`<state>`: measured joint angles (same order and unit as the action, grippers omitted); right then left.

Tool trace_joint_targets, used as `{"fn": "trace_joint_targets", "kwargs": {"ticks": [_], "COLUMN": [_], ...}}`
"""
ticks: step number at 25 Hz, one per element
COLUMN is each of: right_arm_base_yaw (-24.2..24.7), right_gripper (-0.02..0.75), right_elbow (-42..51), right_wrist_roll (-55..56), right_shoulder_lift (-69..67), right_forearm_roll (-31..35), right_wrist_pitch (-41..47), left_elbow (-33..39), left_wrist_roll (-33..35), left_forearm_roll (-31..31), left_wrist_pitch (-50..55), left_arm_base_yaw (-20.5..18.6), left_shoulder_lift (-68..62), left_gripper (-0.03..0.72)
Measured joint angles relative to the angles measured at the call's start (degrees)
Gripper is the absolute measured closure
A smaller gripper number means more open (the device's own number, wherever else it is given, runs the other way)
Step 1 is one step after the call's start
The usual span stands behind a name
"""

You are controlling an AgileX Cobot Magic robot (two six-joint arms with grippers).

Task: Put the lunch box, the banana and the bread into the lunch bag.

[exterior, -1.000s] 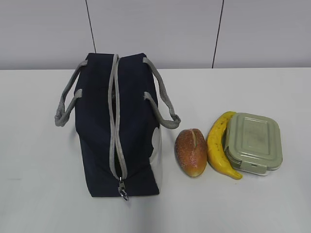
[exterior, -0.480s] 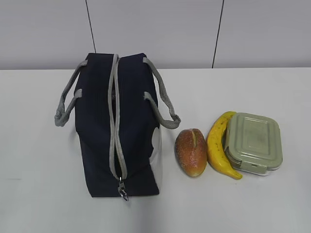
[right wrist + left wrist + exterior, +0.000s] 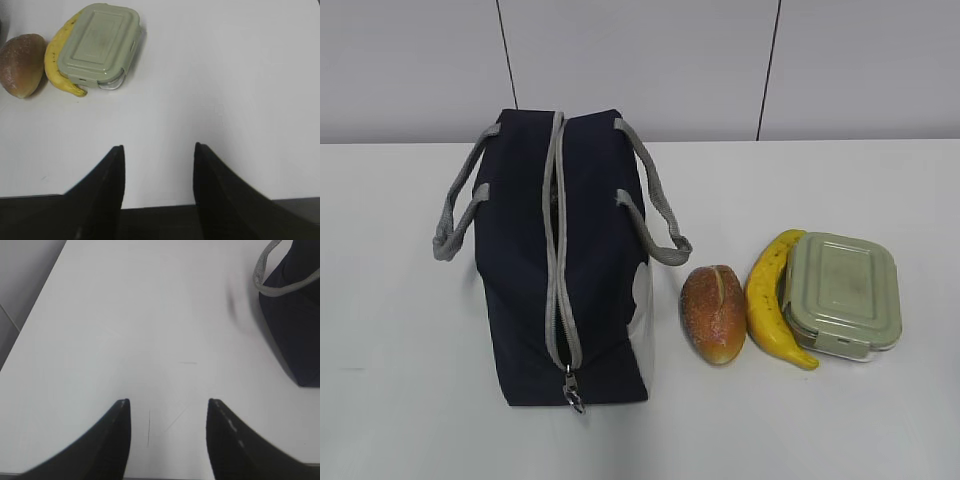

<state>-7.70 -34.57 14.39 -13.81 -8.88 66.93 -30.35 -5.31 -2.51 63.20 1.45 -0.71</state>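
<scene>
The navy lunch bag (image 3: pixel 565 260) stands on the white table, its grey zipper open with the pull at the near end. The bread (image 3: pixel 713 313) lies right of it, then the banana (image 3: pixel 768 300), then the sage-green lunch box (image 3: pixel 842 292) touching the banana. Neither gripper shows in the exterior view. My left gripper (image 3: pixel 169 402) is open and empty over bare table, the lunch bag (image 3: pixel 295 315) at its far right. My right gripper (image 3: pixel 158 146) is open and empty, with the lunch box (image 3: pixel 99 43), banana (image 3: pixel 54 65) and bread (image 3: pixel 21 64) at its far left.
The table's (image 3: pixel 400 330) left edge (image 3: pixel 30 320) shows in the left wrist view with grey floor beyond. A grey wall with dark seams stands behind the table. Two grey handles (image 3: pixel 655 205) hang off the bag's sides.
</scene>
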Motion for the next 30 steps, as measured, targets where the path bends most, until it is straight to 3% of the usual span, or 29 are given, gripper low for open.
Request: {"fn": "trace_joint_targets", "kwargs": {"ticks": [22, 30], "right_arm_base_yaw": [0.0, 2.25], "right_gripper": [0.388, 0.388], "right_elbow": [-11.05, -20.4], "right_wrist_roll": [6.44, 2.45], "right_shoulder_lift": [-39.71, -55.37], "right_forearm_roll": [0.13, 6.21], "right_wrist_pitch": [-11.45, -12.32], "left_elbow": [0.0, 0.0], "left_wrist_roll": [0.0, 0.0], "left_forearm_roll": [0.0, 0.0], "left_wrist_pitch": [0.0, 0.0], "left_arm_base_yaw": [0.0, 0.0], "left_shoulder_lift": [0.0, 0.0], "left_gripper": [0.317, 0.317]}}
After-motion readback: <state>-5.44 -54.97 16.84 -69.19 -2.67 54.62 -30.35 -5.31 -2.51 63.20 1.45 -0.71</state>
